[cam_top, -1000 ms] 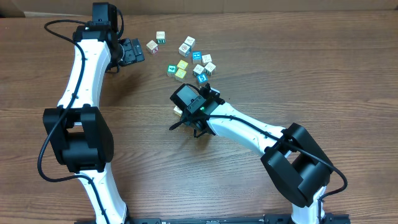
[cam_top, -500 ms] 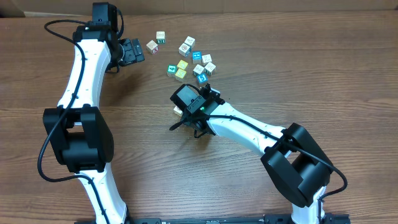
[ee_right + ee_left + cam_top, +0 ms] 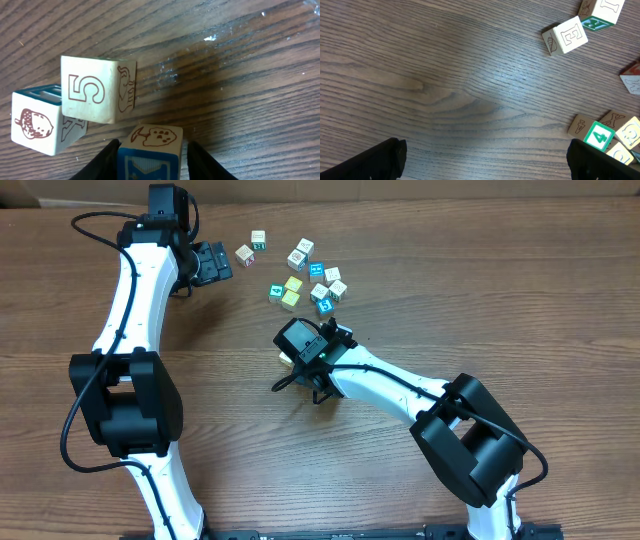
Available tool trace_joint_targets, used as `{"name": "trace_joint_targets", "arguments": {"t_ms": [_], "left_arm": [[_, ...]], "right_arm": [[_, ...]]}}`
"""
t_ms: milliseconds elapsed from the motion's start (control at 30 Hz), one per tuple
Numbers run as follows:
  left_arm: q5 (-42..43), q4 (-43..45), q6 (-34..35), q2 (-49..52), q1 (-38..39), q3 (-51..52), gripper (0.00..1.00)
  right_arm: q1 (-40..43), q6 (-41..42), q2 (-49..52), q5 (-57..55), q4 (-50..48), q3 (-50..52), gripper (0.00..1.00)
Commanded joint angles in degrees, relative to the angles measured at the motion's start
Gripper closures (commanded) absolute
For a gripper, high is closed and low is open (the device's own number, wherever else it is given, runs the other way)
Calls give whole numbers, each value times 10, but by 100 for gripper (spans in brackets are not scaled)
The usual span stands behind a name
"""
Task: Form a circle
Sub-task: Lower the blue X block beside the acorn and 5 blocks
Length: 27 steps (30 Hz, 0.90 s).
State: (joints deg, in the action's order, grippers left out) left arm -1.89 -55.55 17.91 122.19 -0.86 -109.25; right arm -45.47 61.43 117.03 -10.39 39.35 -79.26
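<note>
In the right wrist view, a cube with a blue letter face and a brown drawing on top (image 3: 152, 150) stands on the wood between the jaws of my right gripper (image 3: 152, 162). The jaws stand open just off its sides, with a thin gap at the right finger. Close by are a white cube printed with a 5 (image 3: 97, 90) and a white acorn cube with a cyan top (image 3: 37, 122). These three make a small cluster, the circle, with no ring shape. From overhead the right gripper (image 3: 295, 360) hides most of it. My left gripper (image 3: 213, 264) is open and empty.
Several loose white, cyan and yellow cubes (image 3: 303, 277) lie scattered at the back centre, right of the left gripper. The left wrist view shows an E cube (image 3: 567, 35) and a green 4 cube (image 3: 599, 136) at its right side. A cardboard edge (image 3: 20, 192) shows at the back left.
The right arm's elbow has shifted slightly left. The left arm and the scattered cubes have not moved.
</note>
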Motion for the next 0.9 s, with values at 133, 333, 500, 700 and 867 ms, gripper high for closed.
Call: {"name": "trace_joint_targets", "arguments": {"t_ms": [133,333,500,700,867], "left_arm": [[4,1,5,2,-1,-11,0],[4,1,5,2,-1,-11,0],[4,1,5,2,-1,-11,0],[4,1,5,2,-1,-11,0],[4,1,5,2,-1,-11,0]], "right_arm": [[0,-3,5,-5,-7,5,64],[0,-3,5,1,-19,5,64],[0,6,5,1,-21,5,65],[0,14,5,1,-20,5,69],[0,31,5,6,-20,5,70]]}}
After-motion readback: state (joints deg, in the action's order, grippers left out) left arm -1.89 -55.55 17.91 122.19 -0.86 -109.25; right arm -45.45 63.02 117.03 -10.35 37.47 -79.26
